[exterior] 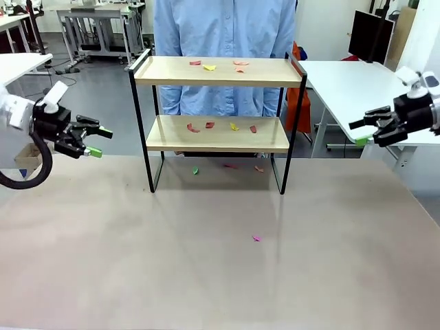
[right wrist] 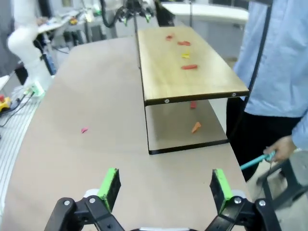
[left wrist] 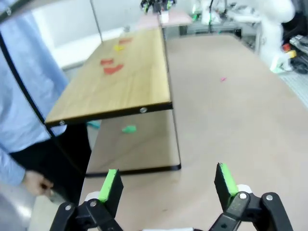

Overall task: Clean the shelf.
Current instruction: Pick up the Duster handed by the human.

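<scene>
- Left fingers (exterior: 94, 152) are hanging spread apart, grasping nothing, over the left edge of the bench (exterior: 206, 275), with their green pads pointing toward the middle.
- Right fingers (exterior: 361, 141) are also hanging spread and empty, over the bench's right side, pointing inward and well apart from the shelf (exterior: 165, 71).
- Stretching wide and flat, the bench is showing a matte, pale brown surface.
- One pink scrap (exterior: 257, 238) is lying alone on the bench in front of the shelf.
- Behind the bench, the room is showing a grey floor, white tables (exterior: 344, 82) on both sides and a dark monitor (exterior: 371, 34) at the far right.
- Someone in a light blue shirt (exterior: 223, 41) is standing just behind the shelf.
- Upright on its four thin black legs, the shelf is standing at the far middle of the bench.
- Its long axis is running left to right, along the bench's far edge. Its open long side is facing the robot, and each short end is facing one arm.
- Small red, yellow and orange scraps are lying on the upper board (exterior: 209, 67) and the lower board (exterior: 210, 125).
- A green scrap (exterior: 195, 170) and a few reddish ones are lying on the bench between the legs.
</scene>
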Robot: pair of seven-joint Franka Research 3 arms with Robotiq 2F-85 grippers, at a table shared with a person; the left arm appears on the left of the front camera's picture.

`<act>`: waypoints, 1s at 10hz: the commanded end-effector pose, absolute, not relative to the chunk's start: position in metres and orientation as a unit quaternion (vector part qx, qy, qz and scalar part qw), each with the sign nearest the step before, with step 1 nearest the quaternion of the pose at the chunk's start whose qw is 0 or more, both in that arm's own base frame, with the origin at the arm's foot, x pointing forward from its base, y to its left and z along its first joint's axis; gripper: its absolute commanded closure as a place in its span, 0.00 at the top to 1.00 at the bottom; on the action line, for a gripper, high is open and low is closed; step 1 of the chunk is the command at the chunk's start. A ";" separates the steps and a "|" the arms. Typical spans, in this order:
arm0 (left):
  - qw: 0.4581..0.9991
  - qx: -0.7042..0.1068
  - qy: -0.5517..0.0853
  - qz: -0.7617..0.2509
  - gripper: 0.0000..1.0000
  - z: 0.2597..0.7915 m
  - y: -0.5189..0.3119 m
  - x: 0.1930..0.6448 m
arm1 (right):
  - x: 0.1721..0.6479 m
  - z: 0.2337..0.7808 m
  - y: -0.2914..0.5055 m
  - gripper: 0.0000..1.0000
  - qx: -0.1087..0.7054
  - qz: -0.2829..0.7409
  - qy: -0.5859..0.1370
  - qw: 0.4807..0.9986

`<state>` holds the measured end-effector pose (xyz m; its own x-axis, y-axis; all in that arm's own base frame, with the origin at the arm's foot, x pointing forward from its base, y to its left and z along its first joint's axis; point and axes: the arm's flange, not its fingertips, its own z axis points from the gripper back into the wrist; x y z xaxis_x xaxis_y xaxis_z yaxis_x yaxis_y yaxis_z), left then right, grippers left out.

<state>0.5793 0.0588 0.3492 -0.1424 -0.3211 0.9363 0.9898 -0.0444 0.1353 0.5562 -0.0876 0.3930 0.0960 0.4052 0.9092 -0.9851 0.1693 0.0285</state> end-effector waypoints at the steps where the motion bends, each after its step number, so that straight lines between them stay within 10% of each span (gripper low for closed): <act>1: 0.498 -0.411 -0.481 -0.593 1.00 0.355 0.070 0.567 | 0.574 0.394 -0.088 1.00 0.392 0.538 -0.448 0.597; 4: 0.515 -0.398 -0.457 -0.607 1.00 0.345 0.067 0.573 | 0.556 0.393 -0.088 1.00 0.358 0.536 -0.406 0.648; 10: 0.475 -0.425 -0.550 -0.539 1.00 0.324 0.095 0.605 | 0.631 0.338 -0.116 1.00 0.439 0.499 -0.516 0.540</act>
<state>0.5999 0.0924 0.3237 -0.1522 -0.0815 0.9850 0.9858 0.0594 0.1573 0.6202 -0.1126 0.3379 0.0375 0.1382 0.9897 -0.9908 0.1337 0.0189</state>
